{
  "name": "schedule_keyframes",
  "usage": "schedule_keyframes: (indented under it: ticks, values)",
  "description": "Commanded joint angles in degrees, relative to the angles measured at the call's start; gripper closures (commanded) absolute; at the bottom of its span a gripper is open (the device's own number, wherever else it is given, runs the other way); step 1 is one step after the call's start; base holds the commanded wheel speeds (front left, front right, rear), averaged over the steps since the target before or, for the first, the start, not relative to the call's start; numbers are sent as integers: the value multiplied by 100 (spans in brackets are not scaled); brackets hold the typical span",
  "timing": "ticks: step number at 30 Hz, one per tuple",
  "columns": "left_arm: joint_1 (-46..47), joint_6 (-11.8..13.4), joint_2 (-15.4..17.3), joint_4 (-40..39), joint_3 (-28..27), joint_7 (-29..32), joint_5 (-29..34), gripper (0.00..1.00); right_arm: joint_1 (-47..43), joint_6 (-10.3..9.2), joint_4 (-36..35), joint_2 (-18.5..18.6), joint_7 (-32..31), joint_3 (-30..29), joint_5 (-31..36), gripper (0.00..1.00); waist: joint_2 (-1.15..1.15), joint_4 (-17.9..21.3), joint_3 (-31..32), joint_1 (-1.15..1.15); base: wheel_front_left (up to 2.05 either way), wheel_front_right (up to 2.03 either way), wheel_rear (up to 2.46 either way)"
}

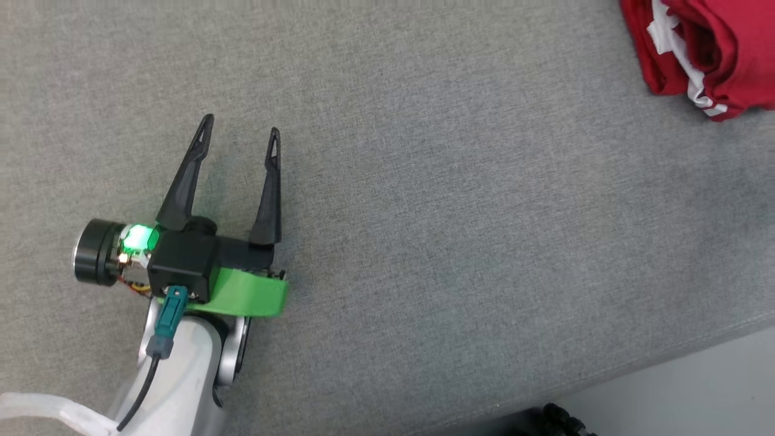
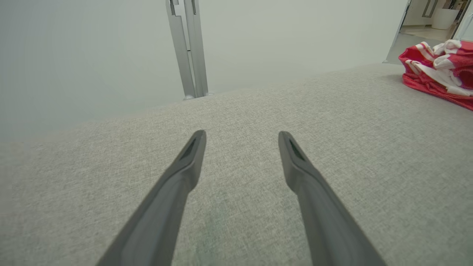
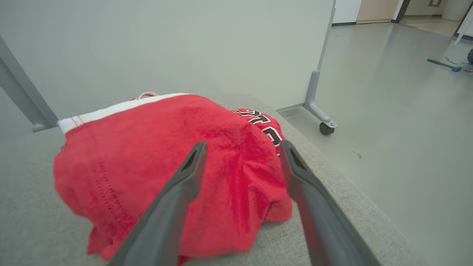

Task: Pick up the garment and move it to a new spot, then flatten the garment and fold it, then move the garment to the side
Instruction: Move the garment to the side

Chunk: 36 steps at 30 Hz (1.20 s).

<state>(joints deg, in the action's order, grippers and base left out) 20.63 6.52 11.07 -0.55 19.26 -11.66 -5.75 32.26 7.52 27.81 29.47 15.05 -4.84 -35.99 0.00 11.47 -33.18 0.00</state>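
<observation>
The garment (image 1: 708, 51), red with white trim, lies bunched at the far right corner of the grey padded surface (image 1: 460, 200). My left gripper (image 1: 241, 130) rests open over bare fabric at the lower left, far from the cloth; its wrist view has the garment (image 2: 441, 70) at the upper right and its own gripper (image 2: 242, 136) with nothing between the fingers. In the right wrist view my right gripper (image 3: 242, 147) stands open short of the red garment (image 3: 166, 170), which lies ahead of the fingers (image 3: 192, 170).
The grey surface ends at a front edge (image 1: 666, 357) with pale floor below. A wheeled partition leg (image 3: 319, 111) stands beside the surface's far end. A grey metal post (image 2: 186, 48) rises behind the surface against a white wall.
</observation>
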Motion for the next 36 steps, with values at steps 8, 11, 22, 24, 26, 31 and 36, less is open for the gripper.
schedule_keyframes:
  ticks: [8, 11, 22, 24, 26, 31, 36]
  values:
    - [-750, 272, -63, 184, -248, -109, -345, 0, -1697, -7, -1783, -1014, 12, -271, 1111, 0, 0, 42, 1333, 0, 0, 0, 0]
    - [-988, 341, -80, 227, -333, -125, -457, 0, -2083, -7, -2098, -1233, 13, -215, 1253, 0, 0, -19, 1634, 0, 0, 0, 0]
    - [-1683, 521, -114, 335, -505, -162, -755, 0, -3041, -7, -2926, -1717, -382, 111, 1607, 0, 0, -581, 2378, 0, 0, 0, 0]
    - [-1750, 531, -121, 388, -521, -175, -802, 0, -3166, -7, -3056, -1773, -510, 137, 1642, 0, 0, -741, 2466, 0, 0, 0, 0]
    - [-1800, 530, -122, 436, -539, -197, -840, 0, -3274, -7, -3182, -1811, -613, 138, 1709, 0, 0, -892, 2514, 0, 0, 0, 0]
    - [-1866, 438, -136, 615, -506, -244, -926, 0, -3543, -7, -3450, -1961, -838, 153, 1791, 0, 0, -1192, 2661, 0, 0, 0, 0]
    - [-1983, 386, -133, 818, -480, -286, -973, 0, -3867, -7, -3581, -2101, -1058, 173, 1864, 0, 0, -1317, 2888, 0, 0, 0, 0]
